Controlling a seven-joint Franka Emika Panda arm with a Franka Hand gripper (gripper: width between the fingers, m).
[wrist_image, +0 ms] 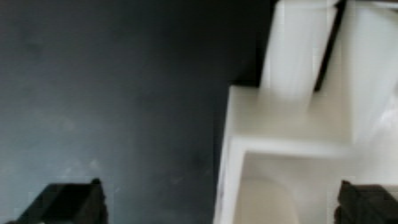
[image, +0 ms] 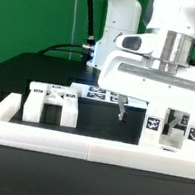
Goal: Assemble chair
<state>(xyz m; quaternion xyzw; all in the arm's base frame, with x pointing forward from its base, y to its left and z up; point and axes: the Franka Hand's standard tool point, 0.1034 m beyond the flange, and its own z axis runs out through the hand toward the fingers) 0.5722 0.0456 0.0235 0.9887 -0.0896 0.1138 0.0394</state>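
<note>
We are holding the gripper (wrist_image: 217,203) spread wide and empty above a white chair piece (wrist_image: 294,120) that is lying on the black table (wrist_image: 107,100) nearer one fingertip, so we are judging that centring should come before closing.

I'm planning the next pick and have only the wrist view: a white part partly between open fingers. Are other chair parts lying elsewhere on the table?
Observer: Yes. A bracket-like piece with tags sits alone at the exterior view's left, close by the border wall.
Operator: And where is the part I'm seeing?
Observer: It likely belongs to the tagged white pieces at the exterior view's right. The gripper hangs low beside their edge and holds nothing.
</note>
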